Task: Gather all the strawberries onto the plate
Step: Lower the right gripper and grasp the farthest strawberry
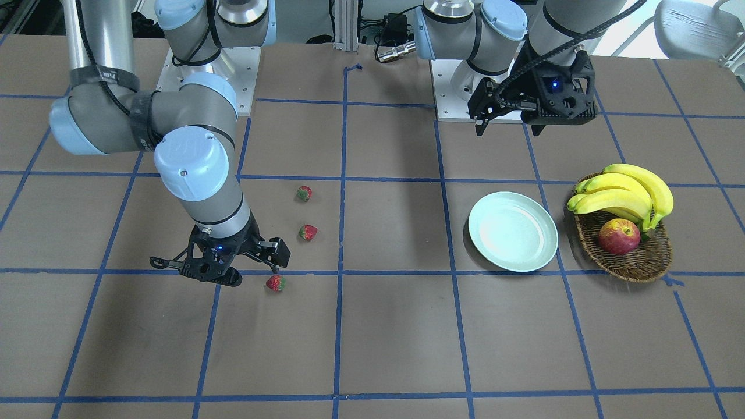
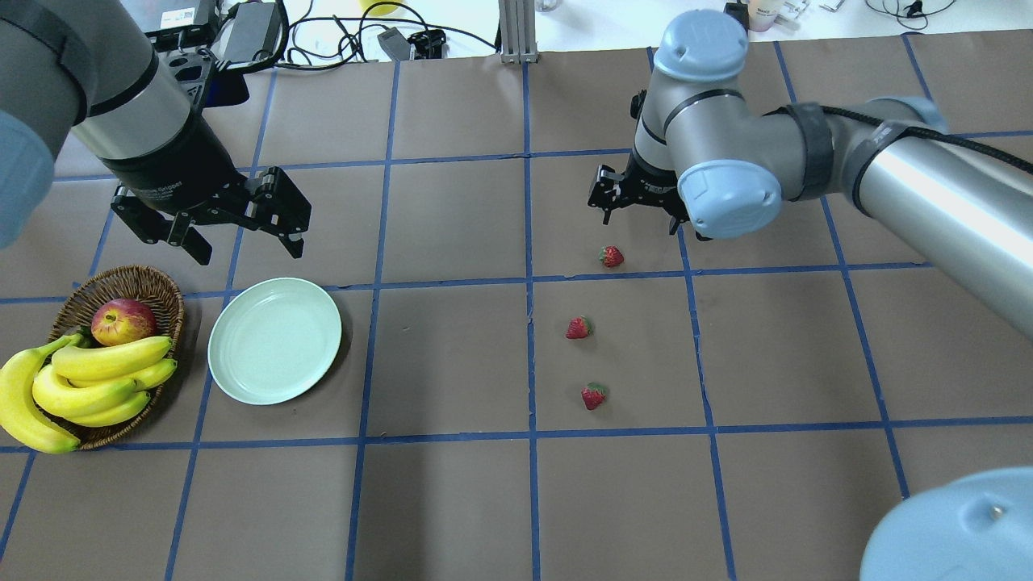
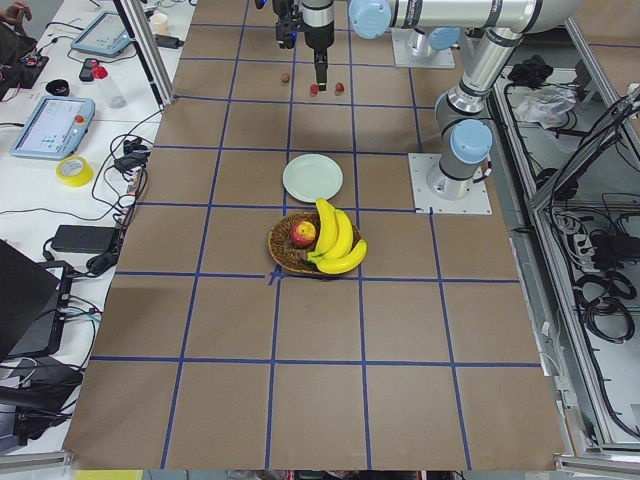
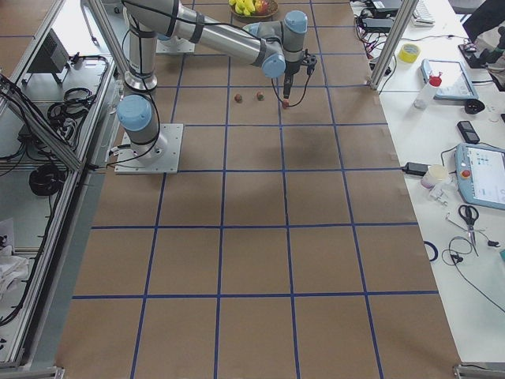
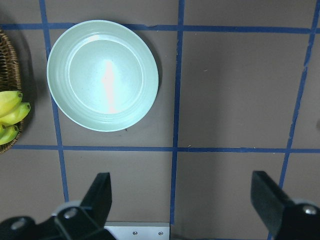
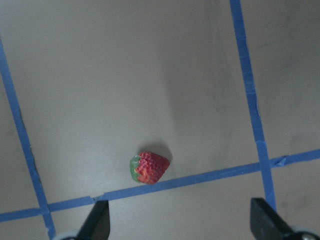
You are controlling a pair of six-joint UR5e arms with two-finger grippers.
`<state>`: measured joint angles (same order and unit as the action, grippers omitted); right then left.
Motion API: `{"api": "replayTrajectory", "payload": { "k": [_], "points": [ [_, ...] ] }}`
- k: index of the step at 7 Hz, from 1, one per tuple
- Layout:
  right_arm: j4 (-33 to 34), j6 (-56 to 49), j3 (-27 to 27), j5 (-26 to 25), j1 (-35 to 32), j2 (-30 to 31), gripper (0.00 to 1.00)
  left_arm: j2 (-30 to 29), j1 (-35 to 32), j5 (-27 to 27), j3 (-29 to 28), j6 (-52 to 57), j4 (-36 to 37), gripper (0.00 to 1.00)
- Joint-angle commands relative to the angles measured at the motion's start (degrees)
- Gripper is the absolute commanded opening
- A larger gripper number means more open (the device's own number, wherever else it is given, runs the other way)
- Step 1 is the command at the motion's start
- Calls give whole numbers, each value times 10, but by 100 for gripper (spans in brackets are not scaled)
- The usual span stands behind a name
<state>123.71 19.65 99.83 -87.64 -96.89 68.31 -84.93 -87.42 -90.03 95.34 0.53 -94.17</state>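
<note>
Three strawberries lie in a row on the brown table: one (image 2: 611, 257) farthest from the robot, one (image 2: 578, 328) in the middle, one (image 2: 594, 395) nearest. My right gripper (image 2: 637, 211) is open and empty, hovering just beyond the far strawberry (image 1: 275, 283). In the right wrist view that berry (image 6: 149, 167) lies between and ahead of the spread fingers (image 6: 97, 222). The mint-green plate (image 2: 242, 387) is empty. My left gripper (image 2: 248, 246) is open and empty above the table just past the plate (image 5: 60, 100).
A wicker basket (image 2: 165, 286) with bananas (image 2: 89, 379) and a red-yellow apple (image 2: 123, 320) stands beside the plate on its outer side. Blue tape lines grid the table. The arm bases sit at the table's robot edge (image 1: 233, 87).
</note>
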Motion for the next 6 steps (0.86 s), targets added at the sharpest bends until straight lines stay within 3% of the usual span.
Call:
{"api": "replayTrajectory", "payload": {
  "k": [1, 4, 5, 6],
  "points": [
    [71, 21, 21, 3, -4, -46, 100, -4, 1, -1, 0, 4, 0, 100],
    [93, 23, 22, 3, -10, -69, 95, -7, 1, -1, 1, 6, 1, 100],
    [98, 23, 27, 4, -10, -70, 90, -7, 1, -1, 2, 7, 3, 100],
    [101, 23, 32, 4, -10, -70, 76, -4, 1, -1, 3, 6, 3, 100]
  ]
}}
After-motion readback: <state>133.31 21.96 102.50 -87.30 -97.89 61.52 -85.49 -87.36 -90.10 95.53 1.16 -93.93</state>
